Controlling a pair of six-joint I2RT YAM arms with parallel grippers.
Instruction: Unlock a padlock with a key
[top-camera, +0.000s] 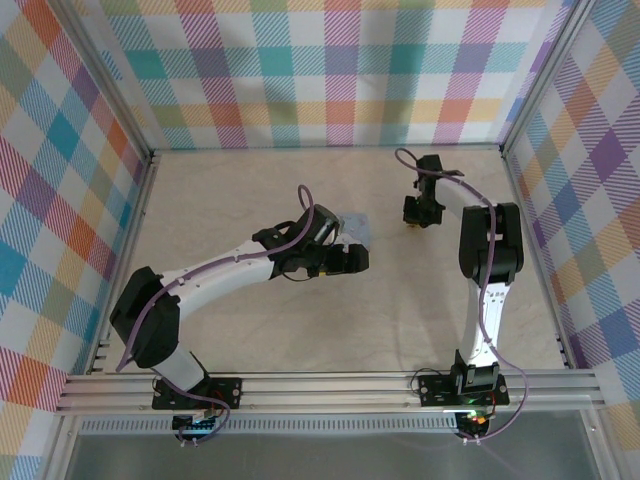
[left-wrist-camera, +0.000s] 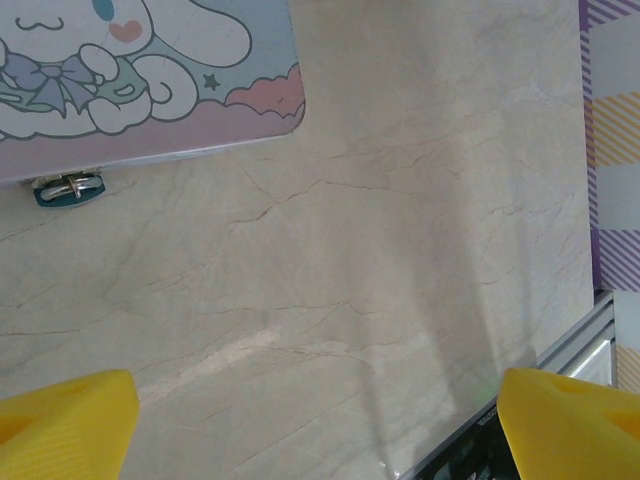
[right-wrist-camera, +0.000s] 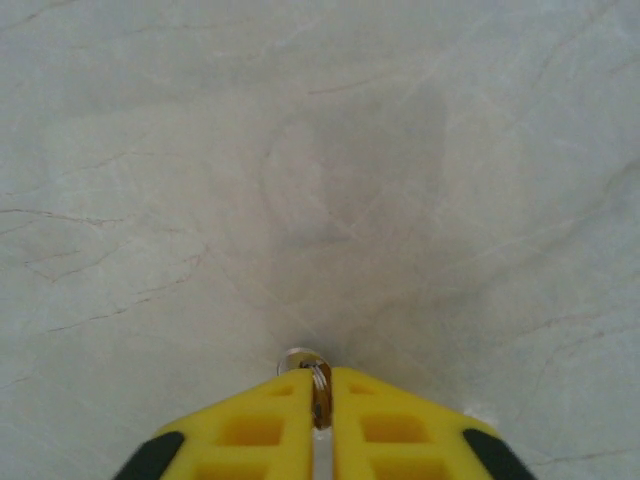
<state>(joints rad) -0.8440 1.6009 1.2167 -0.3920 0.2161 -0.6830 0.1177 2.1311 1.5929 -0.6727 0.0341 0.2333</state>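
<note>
The right tool (top-camera: 413, 218) pinches what looks like the key (right-wrist-camera: 319, 390) between pressed-together tips; the left tool (left-wrist-camera: 315, 420) hangs spread; the padlock (left-wrist-camera: 68, 187) sits under the rim of the tin (left-wrist-camera: 150, 90), upper left in the left wrist view; a firm, straight lift should keep the key aligned.

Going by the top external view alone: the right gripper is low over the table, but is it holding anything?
Observer: Yes, the right wrist view shows the right gripper shut on a small key with a ring.
Operator: Where is the padlock?
Observer: The left wrist view has the padlock at the rim of the cartoon-printed tin.
Operator: And the other arm?
Observer: The left gripper is open, with nothing between its fingers.
</note>
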